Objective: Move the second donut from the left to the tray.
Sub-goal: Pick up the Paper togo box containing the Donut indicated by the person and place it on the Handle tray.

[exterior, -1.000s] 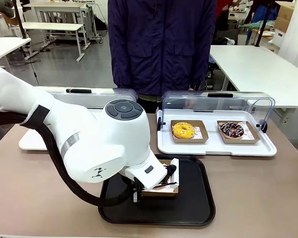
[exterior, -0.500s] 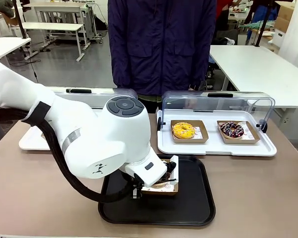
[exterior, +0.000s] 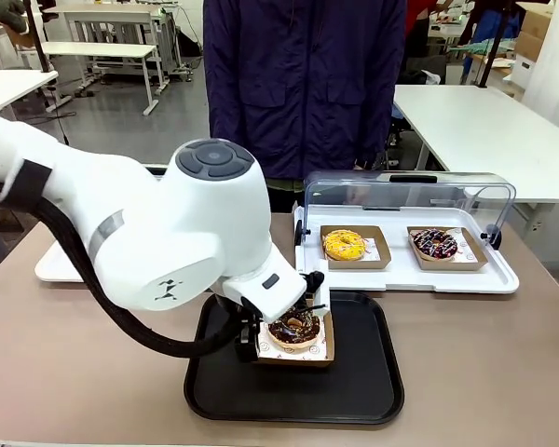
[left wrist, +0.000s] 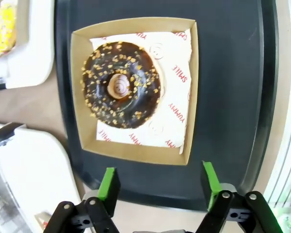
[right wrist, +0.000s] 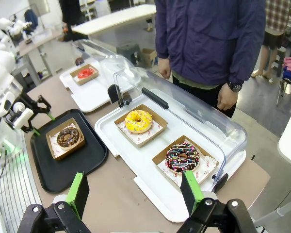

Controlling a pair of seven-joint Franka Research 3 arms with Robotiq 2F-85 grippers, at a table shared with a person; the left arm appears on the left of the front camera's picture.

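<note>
The second donut from the left [exterior: 295,328], dark chocolate with tan crumbs, lies in its brown cardboard holder [left wrist: 140,150] on the black tray [exterior: 363,372]. My left gripper [left wrist: 159,180] hovers just above it, open, its green pads apart from the holder's near edge and nothing between them. From the right wrist view the donut [right wrist: 68,137] sits on the tray [right wrist: 82,160] with the left gripper [right wrist: 42,124] beside it. My right gripper [right wrist: 133,191] hangs open and high over the table's right end, holding nothing.
A white display tray [exterior: 405,275] with a raised clear lid holds a yellow donut [exterior: 345,244] and a sprinkled dark donut [exterior: 435,244]. A second white tray [right wrist: 94,92] carries a red donut [right wrist: 86,73]. A person [exterior: 303,84] stands at the far side.
My left gripper has opened and lifted off the holder, rising almost straight up. The donut in its holder stays on the tray, now uncovered.
</note>
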